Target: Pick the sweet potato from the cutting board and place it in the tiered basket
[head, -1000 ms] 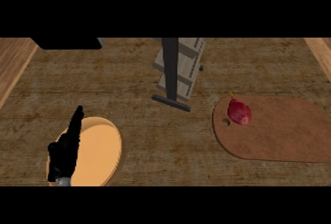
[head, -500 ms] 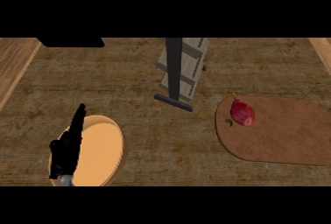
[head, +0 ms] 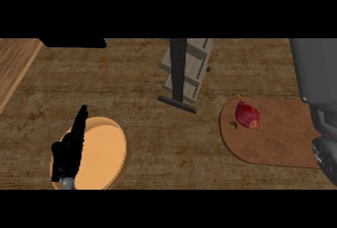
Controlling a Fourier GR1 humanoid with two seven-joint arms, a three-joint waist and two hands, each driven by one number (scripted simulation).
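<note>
- Sweet potato (head: 247, 115): reddish, lying on the cutting board (head: 280, 144) near its left edge, just beside the board's small hole; untouched by either hand.
- Cutting board: brown, rounded corners, flat on the counter at right; right part covered by the right arm.
- Tiered basket (head: 186, 71): grey slatted stand with a dark post, upper centre, left of and above the board; bare counter between its base and the board's left edge.
- Left hand (head: 71, 147): black, fingers straight and pointing up the view, released, holding nothing; placed over the left rim of the orange plate.
- Orange plate (head: 105, 153): round, lower left, well apart from the board.
- Right hand (head: 326, 153): only a dark part visible at the right edge beneath the grey forearm (head: 316, 71); finger state cannot be told.
- Counter (head: 132, 102): brown wood-grain top; open stretch in the middle between plate, basket and board.
- Lighter wooden strip (head: 14, 62) along the upper left edge.
- Dark block (head: 74, 42) at the top left edge.
</note>
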